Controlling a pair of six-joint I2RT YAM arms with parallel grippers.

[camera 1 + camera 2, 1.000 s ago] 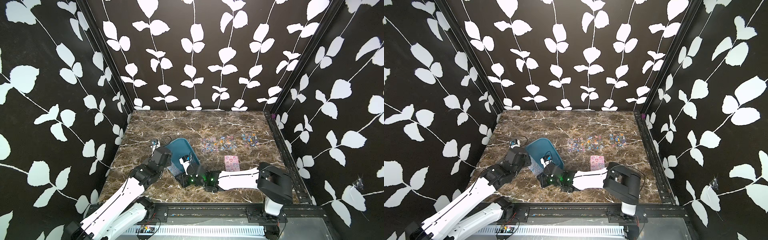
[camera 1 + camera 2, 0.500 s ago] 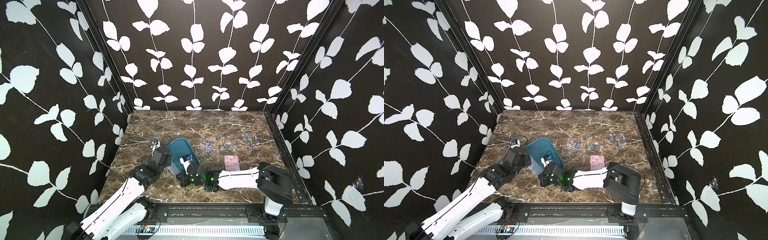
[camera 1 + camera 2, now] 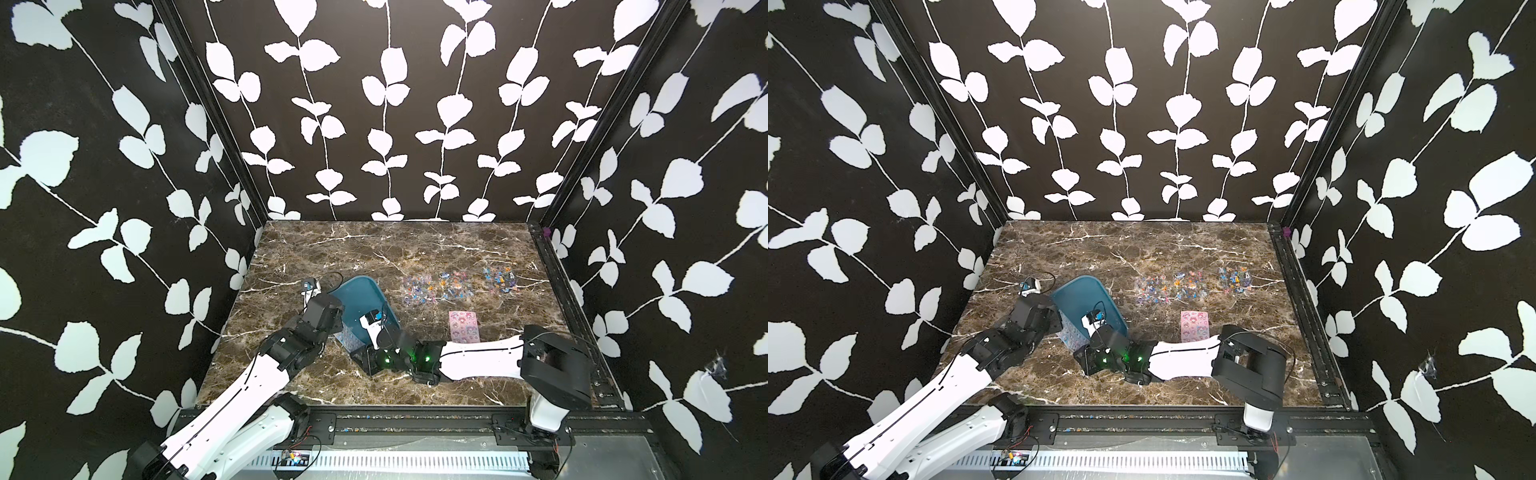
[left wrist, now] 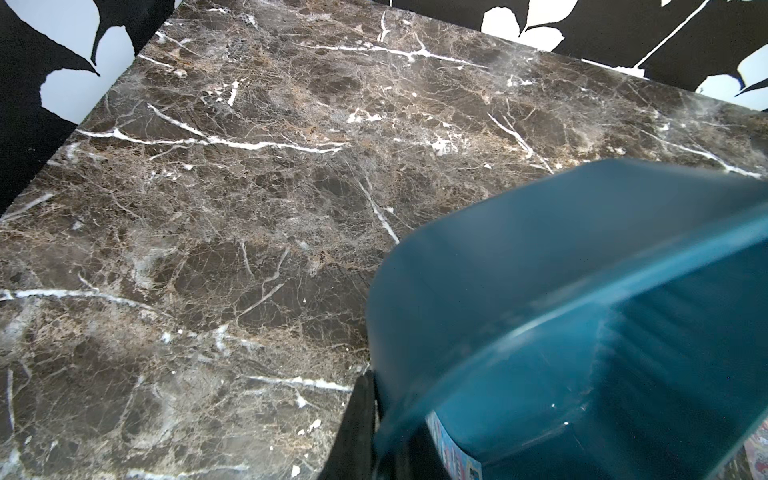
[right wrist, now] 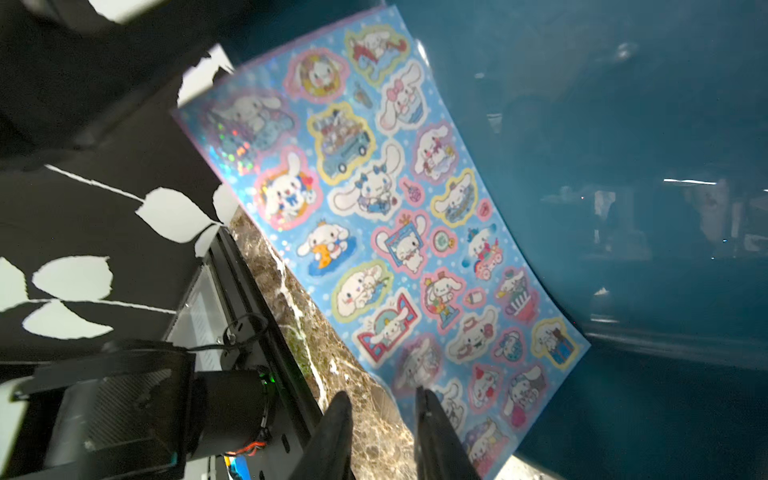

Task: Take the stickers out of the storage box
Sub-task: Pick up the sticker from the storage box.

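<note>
Item: storage box [image 3: 361, 295], teal, shallow, standing near the left-front of the desk [image 3: 415, 249], tipped steeply on its near edge with the open face turned toward the right arm. Contents: one light-blue sheet [image 5: 395, 216] of cartoon stickers leaning against the floor of the box, its lower end slid down to the near rim and out over the marble. Whether another sheet lies beneath it cannot be told. Already out, flat on the desk: three clear sheets [image 3: 455, 284] in a row well beyond the box, and one pink sheet [image 3: 462, 325] nearer the front, beside the right forearm. Change over the last second: the right arm has shifted slightly to the right in the top views. Box tilt, the left arm and the four sheets on the desk stand as they did, so the tally is judged unchanged and the blue sheet is not yet drawn out. Left gripper [image 4: 365, 419]: jaws closed on the box rim, propping it up. Right gripper [image 5: 380, 411]: jaws narrowly parted at the sheet's lower edge, one finger over the sheet, the other over bare desk, a gap showing between them, nothing pinched.
</note>
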